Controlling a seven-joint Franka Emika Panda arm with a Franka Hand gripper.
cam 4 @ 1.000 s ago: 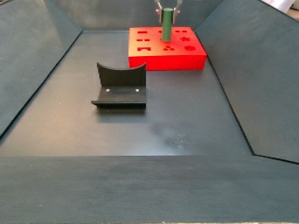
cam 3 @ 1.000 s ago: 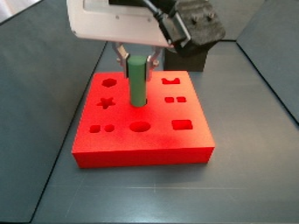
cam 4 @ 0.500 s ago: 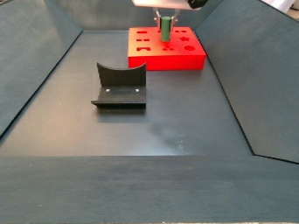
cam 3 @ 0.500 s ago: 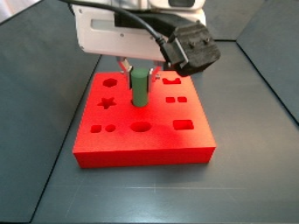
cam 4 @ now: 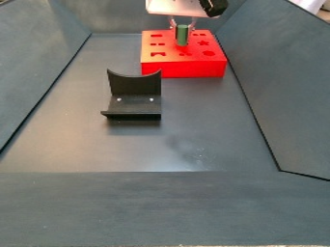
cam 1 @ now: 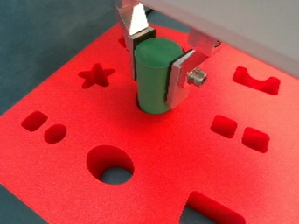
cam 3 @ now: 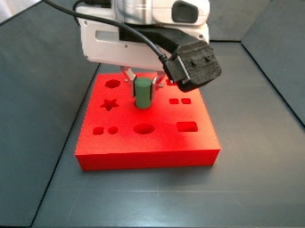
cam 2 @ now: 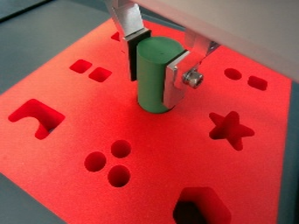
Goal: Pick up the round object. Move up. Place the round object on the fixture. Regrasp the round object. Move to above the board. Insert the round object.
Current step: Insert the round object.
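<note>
Up close in both wrist views, my claw (cam 1: pixel 162 58) clamps the upright round object (cam 1: pixel 156 77), its lower end sunk into the board (cam 1: pixel 140 166). Seen from a side view, the round object (cam 3: pixel 143 92) stands in the board (cam 3: pixel 143 147). Well apart, the fixture (cam 4: pixel 131 95) sits on the desk (cam 4: pixel 180 145).
</note>
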